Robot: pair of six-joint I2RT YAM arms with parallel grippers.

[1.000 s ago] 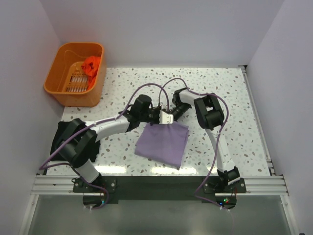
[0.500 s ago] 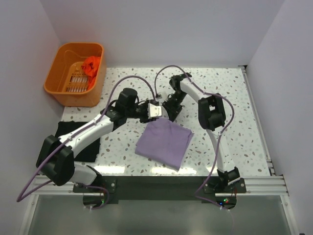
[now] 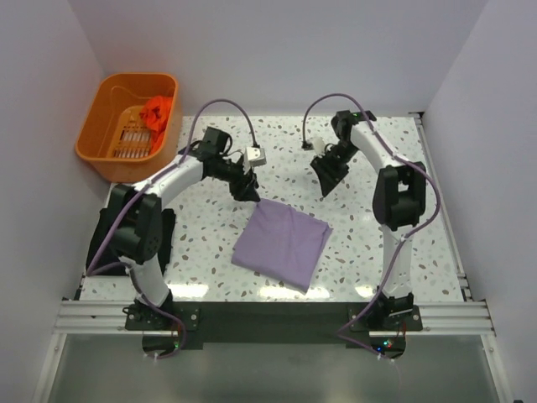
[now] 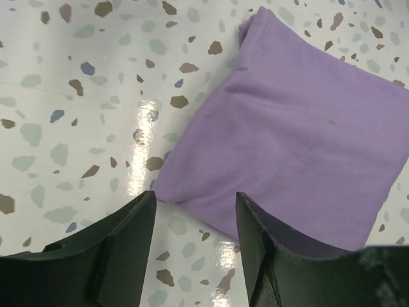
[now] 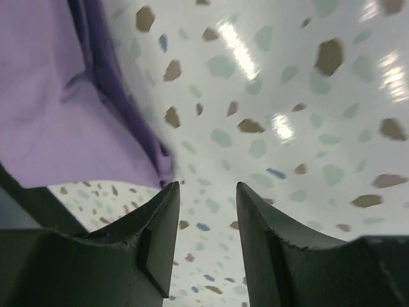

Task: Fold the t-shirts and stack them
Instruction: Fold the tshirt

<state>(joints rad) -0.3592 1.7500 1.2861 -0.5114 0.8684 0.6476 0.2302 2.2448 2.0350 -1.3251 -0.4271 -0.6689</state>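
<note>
The lilac t-shirt (image 3: 281,243) lies folded into a rough square on the speckled table, near the front middle. My left gripper (image 3: 249,190) hovers just beyond its far left corner, open and empty. In the left wrist view the lilac shirt (image 4: 300,128) lies flat beyond the open gripper (image 4: 195,198). My right gripper (image 3: 325,181) hangs open above the table, further back and to the right of the shirt. In the right wrist view the gripper (image 5: 208,187) holds nothing, and the shirt's edge (image 5: 57,115) is at the left. The black t-shirt (image 3: 167,235) lies under the left arm. The orange-red t-shirt (image 3: 157,111) sits in the basket.
The orange plastic basket (image 3: 109,155) stands at the far left corner of the table. Walls close in on the left, back and right. A metal rail (image 3: 268,315) with both arm bases runs along the near edge.
Both grippers have opened and let go of the lilac t-shirt's far edge, then lifted and drawn back and apart. The shirt now lies folded and flat.
</note>
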